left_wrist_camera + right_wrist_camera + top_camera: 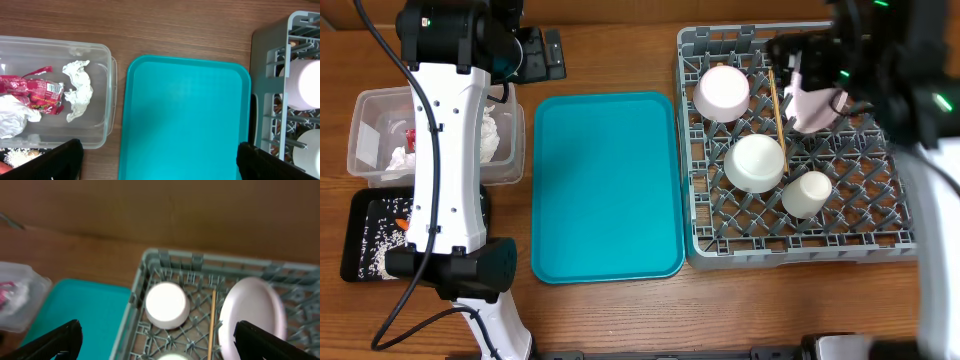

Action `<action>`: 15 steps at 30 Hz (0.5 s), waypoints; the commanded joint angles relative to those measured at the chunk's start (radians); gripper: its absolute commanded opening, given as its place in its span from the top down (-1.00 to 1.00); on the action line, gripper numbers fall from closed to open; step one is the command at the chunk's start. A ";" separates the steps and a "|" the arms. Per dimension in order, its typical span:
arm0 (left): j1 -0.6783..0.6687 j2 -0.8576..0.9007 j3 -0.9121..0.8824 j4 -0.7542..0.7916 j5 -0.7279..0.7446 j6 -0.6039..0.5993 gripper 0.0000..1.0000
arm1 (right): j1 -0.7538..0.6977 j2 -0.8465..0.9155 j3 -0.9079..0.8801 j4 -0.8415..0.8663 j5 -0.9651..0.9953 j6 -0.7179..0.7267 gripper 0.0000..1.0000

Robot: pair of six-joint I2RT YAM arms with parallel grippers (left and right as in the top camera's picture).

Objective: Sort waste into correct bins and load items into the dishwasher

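five items sit in the dish rack (800, 250): far bowl (722, 92), middle bowl (754, 162), cup (807, 193), plate (815, 105) on edge, and chopsticks (776, 105) lying long axis far-to-near between far bowl and plate. wrapper (30, 92) and tissues (77, 90) are in the clear tub (365, 110), rice scraps (375, 245) in the black tray (355, 215). left hand (159, 150) is spread wide and empty, over the teal tray (605, 190) at its far end, tub on its left. right hand (157, 330) is spread too, empty, above the rack's far side. looks done to me, except a tiny orange speck (666, 222) at the teal tray's right edge, too small to call. if it's carrot, it goes to the black tray; neither hand is clearly nearer.
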 commanded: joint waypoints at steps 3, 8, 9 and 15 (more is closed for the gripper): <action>-0.007 -0.023 0.019 0.001 0.011 -0.010 -1.00 | 0.003 -0.199 0.013 0.005 -0.005 0.008 -1.00; -0.007 -0.023 0.019 0.001 0.011 -0.010 -1.00 | 0.003 -0.359 0.013 -0.002 -0.005 0.007 -1.00; -0.007 -0.023 0.019 0.001 0.011 -0.010 -0.99 | 0.003 -0.386 0.013 -0.007 -0.005 0.008 -1.00; -0.007 -0.023 0.019 0.001 0.011 -0.010 -1.00 | 0.004 -0.527 0.012 -0.045 0.025 -0.004 -1.00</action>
